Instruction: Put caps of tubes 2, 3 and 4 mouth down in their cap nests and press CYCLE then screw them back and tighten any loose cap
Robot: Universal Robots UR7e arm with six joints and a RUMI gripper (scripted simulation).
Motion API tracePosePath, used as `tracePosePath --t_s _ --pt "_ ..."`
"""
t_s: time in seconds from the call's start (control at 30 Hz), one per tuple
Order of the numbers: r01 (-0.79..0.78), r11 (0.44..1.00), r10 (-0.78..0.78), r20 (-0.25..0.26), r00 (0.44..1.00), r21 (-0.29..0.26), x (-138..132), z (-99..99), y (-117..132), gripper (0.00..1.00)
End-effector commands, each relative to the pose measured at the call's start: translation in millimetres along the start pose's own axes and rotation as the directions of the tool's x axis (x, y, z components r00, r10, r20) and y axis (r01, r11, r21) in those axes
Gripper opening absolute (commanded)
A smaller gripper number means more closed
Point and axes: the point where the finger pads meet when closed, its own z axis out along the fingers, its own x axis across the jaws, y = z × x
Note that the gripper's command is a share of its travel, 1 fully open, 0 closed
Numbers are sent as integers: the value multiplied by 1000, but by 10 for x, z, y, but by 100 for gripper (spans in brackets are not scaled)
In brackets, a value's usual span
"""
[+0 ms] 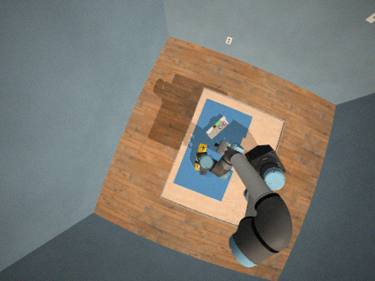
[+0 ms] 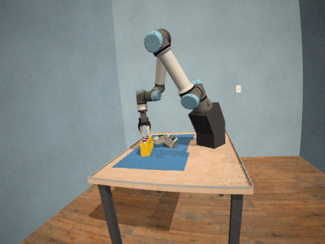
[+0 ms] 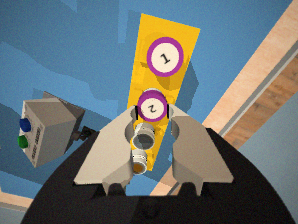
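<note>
- Cap 2 is grasped between the gripper's fingers at the decapping station.
- In the wrist view, cap 1 is seated toward twelve o'clock; uncapped tube 3 is seen toward six.

We seem to be in a lab-style room: a yellow block holding tubes sits on a wooden tabletop beneath a robot arm.
</note>
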Motion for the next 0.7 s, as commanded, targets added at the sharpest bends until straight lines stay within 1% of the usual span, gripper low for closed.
tracePosePath --t_s 0.0,0.13,0.2,0.3,0.43,0.67 --pt "-245 970 245 -2 970 -10 3 0 -1 0" --pt "-432 902 432 -4 902 -9 3 2 -1 0" --pt "-432 902 432 -4 902 -9 3 2 -1 0" --pt "-562 827 562 -6 827 -9 3 4 -1 0" --pt "-713 701 713 -7 701 -7 3 6 -1 0" --pt "-713 701 713 -7 701 -7 3 6 -1 0"
